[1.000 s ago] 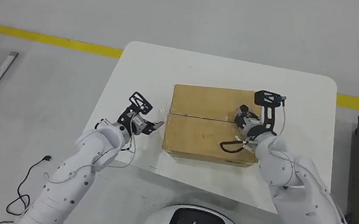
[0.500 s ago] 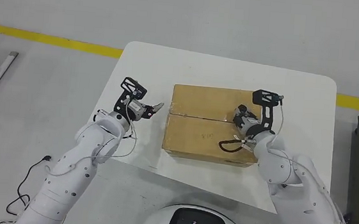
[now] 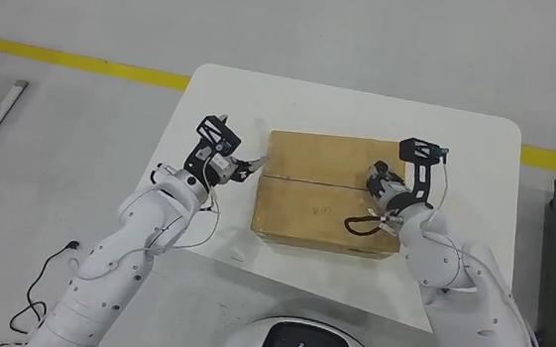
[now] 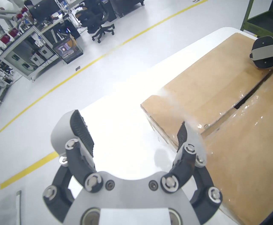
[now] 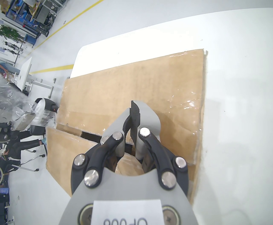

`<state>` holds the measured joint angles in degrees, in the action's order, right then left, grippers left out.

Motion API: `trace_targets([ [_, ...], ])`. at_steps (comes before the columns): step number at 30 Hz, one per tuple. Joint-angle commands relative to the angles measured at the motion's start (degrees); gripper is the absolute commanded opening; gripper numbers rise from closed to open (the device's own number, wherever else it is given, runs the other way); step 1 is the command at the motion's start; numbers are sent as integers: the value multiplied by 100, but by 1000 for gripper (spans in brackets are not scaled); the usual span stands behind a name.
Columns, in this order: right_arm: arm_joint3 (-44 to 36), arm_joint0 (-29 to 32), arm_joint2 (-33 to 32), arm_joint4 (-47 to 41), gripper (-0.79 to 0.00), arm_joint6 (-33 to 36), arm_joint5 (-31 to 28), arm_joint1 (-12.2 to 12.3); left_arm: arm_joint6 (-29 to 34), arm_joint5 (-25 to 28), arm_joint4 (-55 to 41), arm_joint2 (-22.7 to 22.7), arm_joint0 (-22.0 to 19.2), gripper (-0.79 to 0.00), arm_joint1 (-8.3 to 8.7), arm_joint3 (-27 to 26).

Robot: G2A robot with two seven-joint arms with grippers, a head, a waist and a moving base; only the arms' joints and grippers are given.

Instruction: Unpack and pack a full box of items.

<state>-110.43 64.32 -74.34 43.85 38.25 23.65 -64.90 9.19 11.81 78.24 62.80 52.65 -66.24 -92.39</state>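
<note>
- Hiding whatever it holds, the closed rectangular brown cardboard box (image 3: pixel 331 191) lies in the middle of the white round-cornered table (image 3: pixel 363 106), so none of the contents can be made out.
- The narrow seam (image 3: pixel 307 181) between the flaps opens into a dark slit in the right wrist view, too dark to see into.
- The box's right end is partly hidden behind the right arm in the top view.
- Whether the right gripper (image 3: pixel 374 180) touches the cardboard cannot be told. It sits over the seam near the box's right end.
- Count: one box, two top flaps, one seam, one table, two grippers.
- The left gripper (image 4: pixel 131 125) hangs over the bare table at the box's left end. Its jaws are spread wide with nothing between them, and one finger (image 4: pixel 187 136) is just beside the box's corner.
- The right gripper's jaws are pressed together, empty, pointing along the far flap.
- Glossy clear tape (image 5: pixel 187 104) wrinkles across the flaps near the seam.
</note>
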Motion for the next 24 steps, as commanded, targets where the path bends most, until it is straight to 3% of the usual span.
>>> trace_targets([
  [1, -92, 67, -111, -17, -785, 2, 26, 5, -38, -32, -84, -50, -63, 0, -34, -11],
  [11, -407, 418, -737, -271, -782, 58, -10, 40, 150, 316, -332, -249, -152, 0, -123, -83],
  [14, -463, 493, -903, -451, -717, 23, -54, 41, 278, 343, -441, -229, -137, 0, -136, -179],
  [20, -504, 570, -1194, -964, -416, -10, -305, 38, 536, 211, -618, 39, -141, 0, -136, -289],
  [21, -499, 575, -1228, -1035, -320, -12, -352, 38, 607, 208, -638, 110, -149, 0, -129, -310],
  [22, -497, 577, -1258, -1116, -37, -18, -397, 37, 691, 181, -665, 195, -152, 0, -122, -330],
  [24, -504, 577, -1285, -1232, 0, -5, -526, 38, 827, 160, -749, 372, -141, 0, -105, -404],
])
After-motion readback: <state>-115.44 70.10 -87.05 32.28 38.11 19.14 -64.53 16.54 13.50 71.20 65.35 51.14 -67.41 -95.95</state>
